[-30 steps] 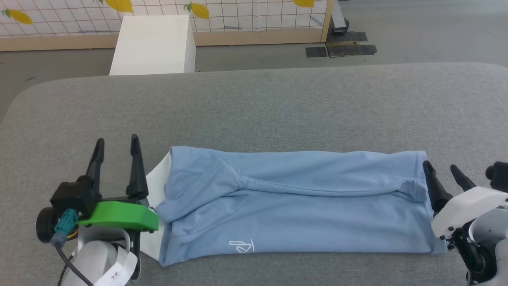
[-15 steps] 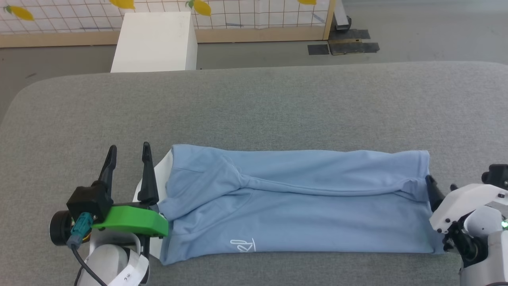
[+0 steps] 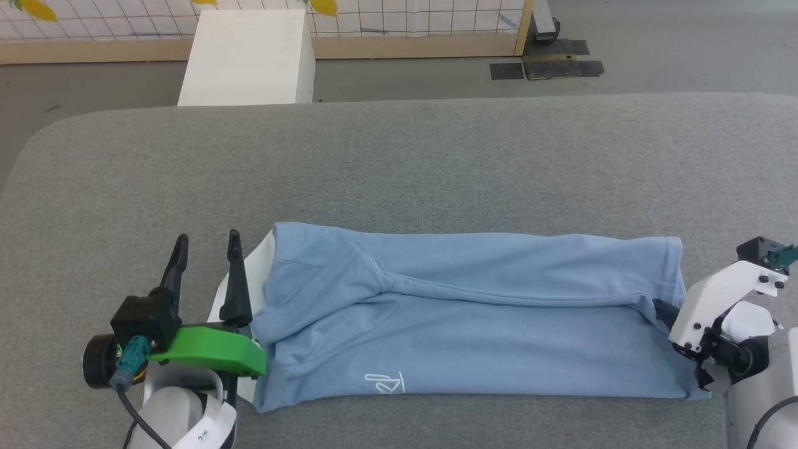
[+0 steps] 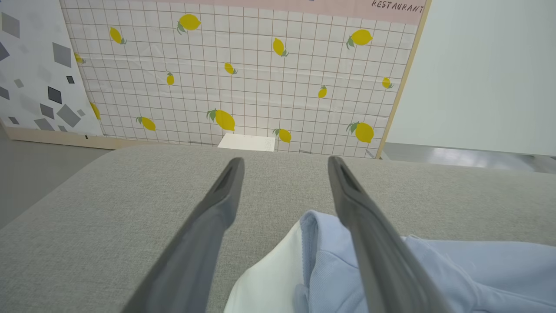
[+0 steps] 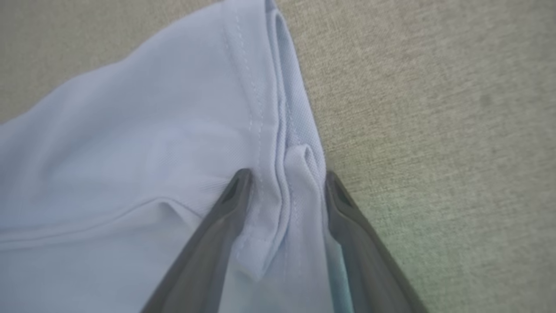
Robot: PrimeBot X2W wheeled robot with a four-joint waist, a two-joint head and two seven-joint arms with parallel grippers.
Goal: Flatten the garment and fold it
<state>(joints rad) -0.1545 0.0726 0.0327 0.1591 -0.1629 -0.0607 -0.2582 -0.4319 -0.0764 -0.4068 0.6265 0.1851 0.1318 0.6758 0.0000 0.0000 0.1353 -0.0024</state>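
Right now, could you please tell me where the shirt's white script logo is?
In the head view, the white script logo sits on the light blue shirt by its nearer edge, toward its left end, right of the left gripper.

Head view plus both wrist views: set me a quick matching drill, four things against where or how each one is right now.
1 left gripper
2 right gripper
3 white box
4 script logo

A on the floor beyond the table
B fingers apart, astride the garment's stitched hem
C by the garment's near edge
D fingers apart at the garment's white end

Pairs: 1-D, 2-B, 3-A, 4-C.
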